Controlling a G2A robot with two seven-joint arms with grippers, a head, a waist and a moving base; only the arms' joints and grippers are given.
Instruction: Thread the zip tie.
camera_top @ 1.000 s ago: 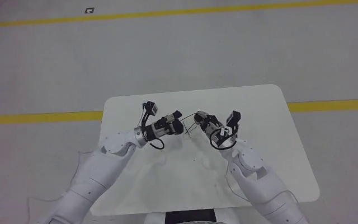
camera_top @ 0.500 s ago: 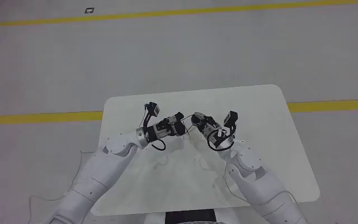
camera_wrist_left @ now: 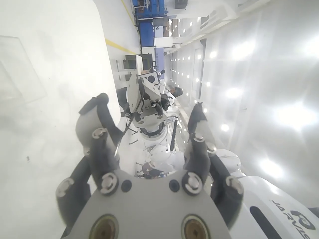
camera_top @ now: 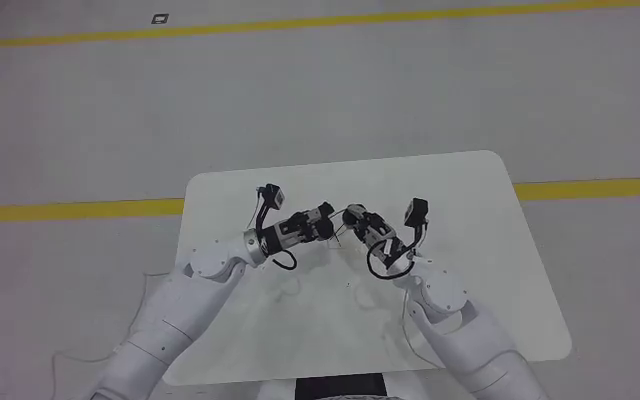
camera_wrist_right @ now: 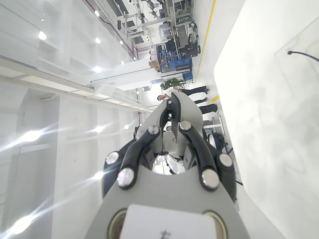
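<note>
Zip tie (camera_top: 339, 236) just beside right end effector (camera_top: 350, 214)

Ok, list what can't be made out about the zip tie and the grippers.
Top view: the zip tie between left gripper and right gripper is too thin to show its head or any threading.
Right wrist view: the shut fingers hide anything held between them.
Left wrist view: a dark strip beside the right gripper is too blurred to identify.
Right wrist view: a black strand on the table is cut by the picture's edge.
</note>
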